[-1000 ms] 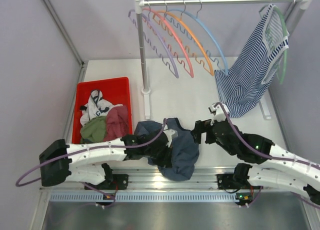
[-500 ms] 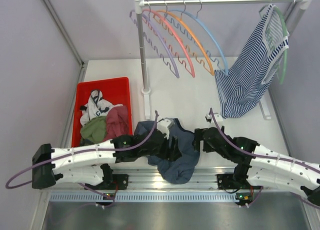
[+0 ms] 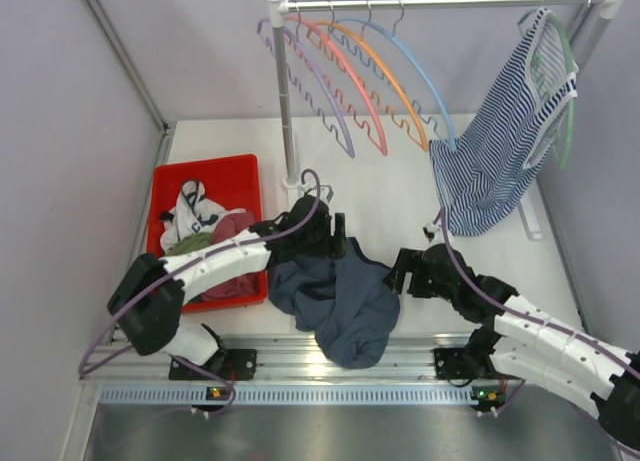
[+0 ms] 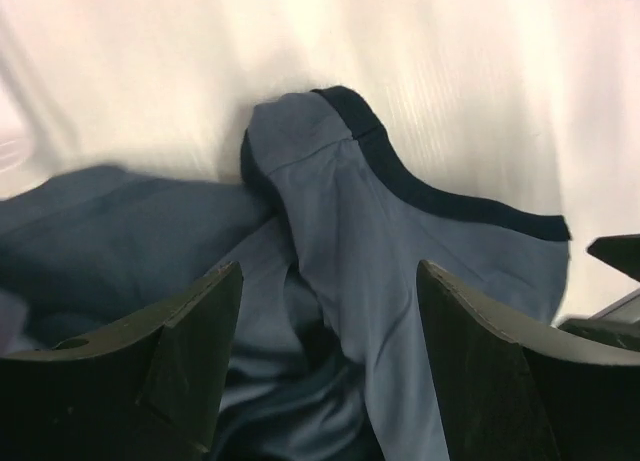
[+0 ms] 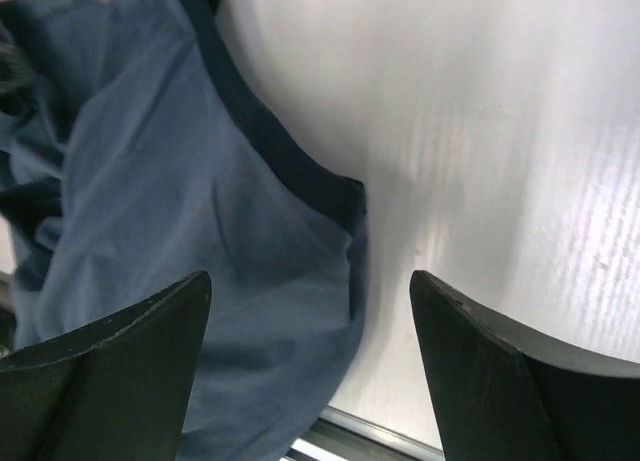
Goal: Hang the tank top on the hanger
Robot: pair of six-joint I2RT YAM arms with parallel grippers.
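My left gripper (image 4: 330, 271) and right gripper (image 5: 308, 281) are hovering spread wide, gripping nothing, over the tank top (image 3: 345, 301), which is lying crumpled at the near edge of the bench (image 3: 390, 186); the hanger (image 3: 425, 76) is hanging by the far edge.

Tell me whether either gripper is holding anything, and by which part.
Nothing is held. The left gripper and the right gripper are both open, jaws wide apart over the tank top, which lies loose on the table.
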